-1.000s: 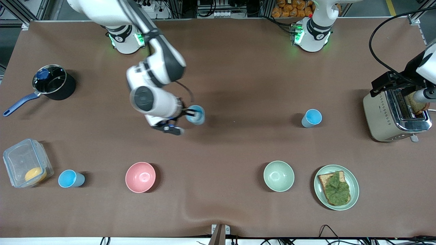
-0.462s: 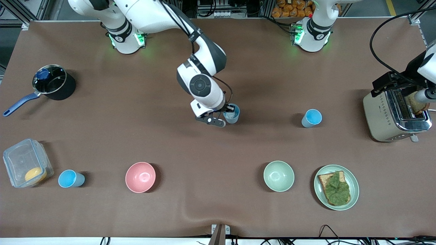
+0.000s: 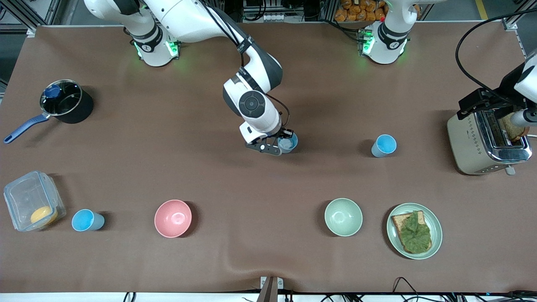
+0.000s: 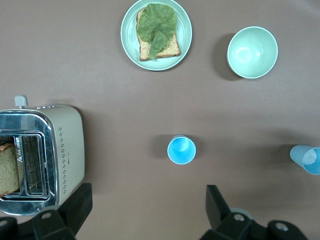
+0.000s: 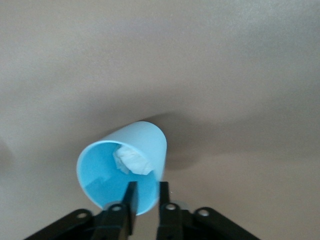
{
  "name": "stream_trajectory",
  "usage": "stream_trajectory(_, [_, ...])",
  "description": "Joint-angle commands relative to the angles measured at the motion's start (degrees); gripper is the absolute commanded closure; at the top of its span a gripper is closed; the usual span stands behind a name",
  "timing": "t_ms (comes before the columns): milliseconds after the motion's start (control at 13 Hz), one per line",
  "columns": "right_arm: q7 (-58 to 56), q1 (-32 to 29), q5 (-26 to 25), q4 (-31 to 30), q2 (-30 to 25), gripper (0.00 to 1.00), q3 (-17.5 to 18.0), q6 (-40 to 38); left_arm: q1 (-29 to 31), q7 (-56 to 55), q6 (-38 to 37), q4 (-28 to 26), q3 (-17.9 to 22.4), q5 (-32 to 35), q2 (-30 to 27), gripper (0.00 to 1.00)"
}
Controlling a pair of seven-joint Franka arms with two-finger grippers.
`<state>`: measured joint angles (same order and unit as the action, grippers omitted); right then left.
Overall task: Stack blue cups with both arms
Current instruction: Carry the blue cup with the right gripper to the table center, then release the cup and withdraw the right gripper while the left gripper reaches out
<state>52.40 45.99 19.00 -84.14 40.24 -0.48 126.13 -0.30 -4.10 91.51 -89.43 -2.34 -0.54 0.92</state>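
We note three small light-blue tapered plastic cups. One holding a crumpled white wad (image 5: 131,161) sits mid-table, its wall (image 3: 288,143) loose between the narrow-set fingers (image 5: 129,197) of the right gripper (image 3: 280,143). A second cup (image 3: 383,146) stands toward the left arm's end; a third cup (image 3: 86,220) beside a clear lidded box (image 3: 31,200). The left gripper (image 4: 145,210), spread wide, hangs over a matte brown cloth-covered table (image 3: 268,96) beside a ribbed chrome toaster (image 4: 40,157).
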Motion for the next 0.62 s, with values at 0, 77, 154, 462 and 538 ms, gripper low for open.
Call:
stream_trajectory(0, [0.07, -1.16, -0.02, 2.05, -1.12, 0.00, -0.92, -2.28, 0.12, -0.12, -0.02, 0.74, -0.30, 1.77, 0.22, 0.00])
stream_trajectory(77, [-0.01, -3.17, 0.24, 3.27, -2.00, 0.00, -1.01, -6.03, 0.12, -0.12, -0.02, 0.74, -0.21, 1.86, 0.22, 0.00])
stream_trajectory(154, [-0.28, -6.06, 0.24, 5.29, -3.05, 0.00, -0.93, -11.12, 0.12, -0.12, -0.02, 0.74, -0.21, 1.77, 0.22, 0.00])
stream_trajectory(462, [-5.64, -15.29, -0.11, 6.10, -7.80, 0.00, -1.01, -22.57, -0.40, -0.12, -0.02, 0.74, -0.30, 1.77, 0.22, 0.00])
stream_trajectory(538, [-7.64, -17.75, -0.19, 6.10, -8.50, 0.00, -1.01, -25.03, -0.49, -0.12, -0.02, 0.74, -0.30, 1.77, 0.22, 0.00])
